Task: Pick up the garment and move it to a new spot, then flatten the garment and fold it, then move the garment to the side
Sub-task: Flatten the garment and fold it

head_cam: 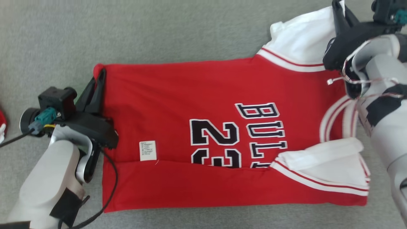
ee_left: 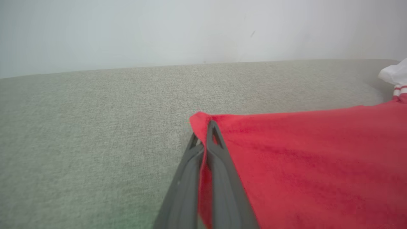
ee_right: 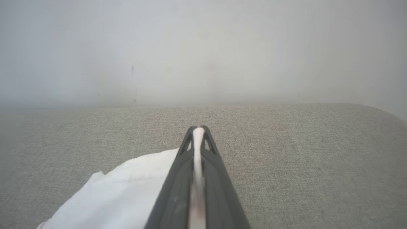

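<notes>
A red basketball jersey (head_cam: 178,92) with white sleeves lay spread across a grey woven surface (head_cam: 47,38), its hem to the left and its collar to the right. At the far-left corner of the hem, the left end effector (head_cam: 101,74) had its two dark fingers pressed together on the red cloth, a sliver of fabric showing between them in the left wrist view. Just right of the hem sat a small white label (head_cam: 148,150), its print too fine to read. Farther right, turned sideways to the head camera, black numerals edged in white read "23" (head_cam: 214,143), and beside them block letters (head_cam: 264,133) read "BULL", the remainder tucked under the near edge, which was folded over the front. The near sleeve (head_cam: 324,159) lay across that fold. At the far right, the right end effector (ee_right: 198,128) was clamped on the far sleeve (head_cam: 302,35), white cloth pinched along the seam of its fingers. The jersey looked light, soft and limp, likely to sag and crease wherever unsupported, and not fragile. A hold on two far points along one long edge, as here, seemed suited to keep that edge taut when carried over toward the near side.
</notes>
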